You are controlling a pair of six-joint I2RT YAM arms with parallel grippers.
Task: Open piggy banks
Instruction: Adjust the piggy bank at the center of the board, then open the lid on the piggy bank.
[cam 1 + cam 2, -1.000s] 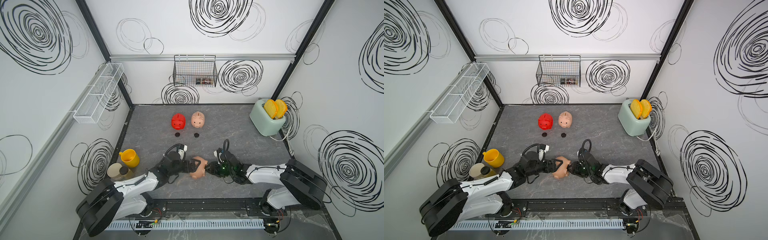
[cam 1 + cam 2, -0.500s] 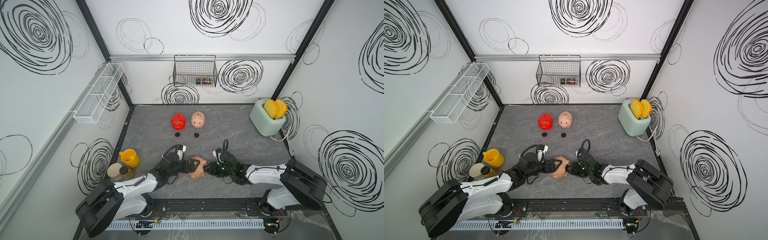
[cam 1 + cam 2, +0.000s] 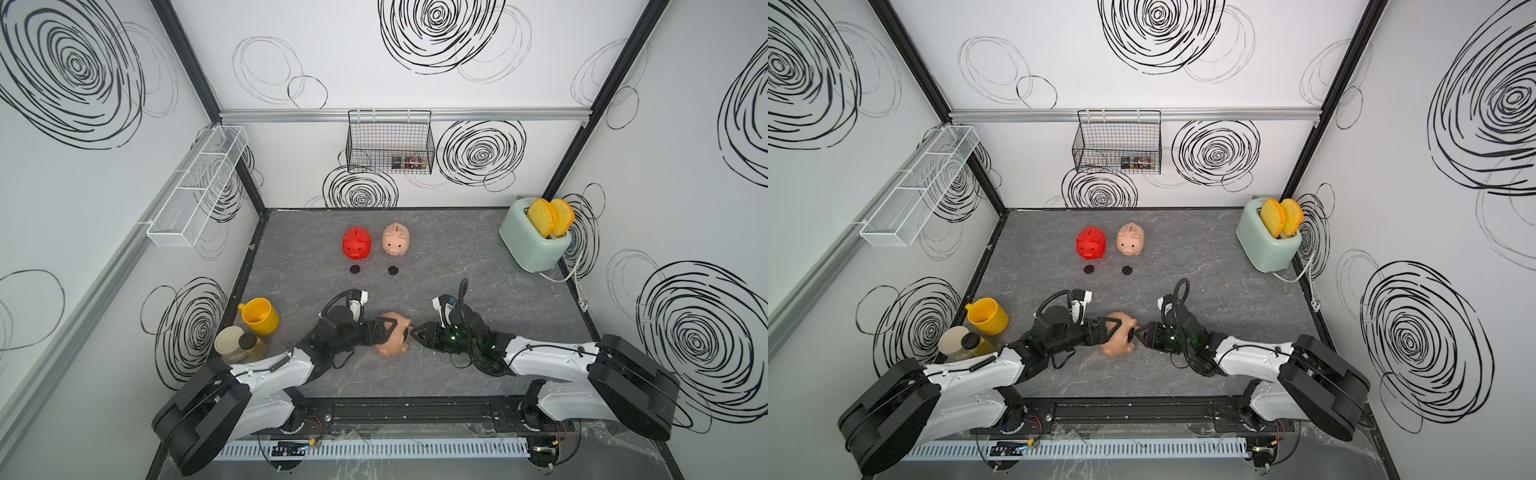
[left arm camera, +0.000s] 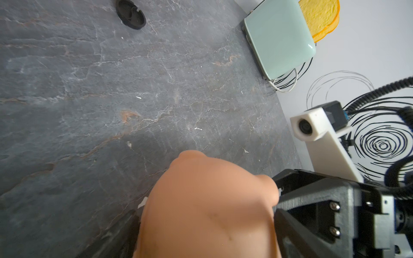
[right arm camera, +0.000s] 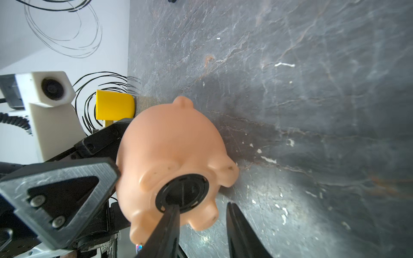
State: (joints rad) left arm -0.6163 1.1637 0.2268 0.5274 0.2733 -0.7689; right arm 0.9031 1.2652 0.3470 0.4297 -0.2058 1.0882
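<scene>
Fingers point(image 5: 62, 185) of the left gripper point(image 3: 387, 330) are spread wide and clamp the peach-tan piggy bank point(image 3: 395, 345) across its body, belly turned to the right gripper point(image 3: 413, 333). The right fingers point(image 5: 166, 230) stand parted, gripping nothing; one tip touches the seated black plug point(image 5: 182, 193).

Piggy banks: three. The red piggy bank point(image 3: 356, 244) and pale pink piggy bank point(image 3: 396, 240) stand side by side, well beyond the fingertips. Plugs: three. A loose plug point(image 3: 354, 269) and a second loose plug point(image 3: 392, 270) lie one before each. The peach-tan body is glossy, with four stubby legs.
</scene>
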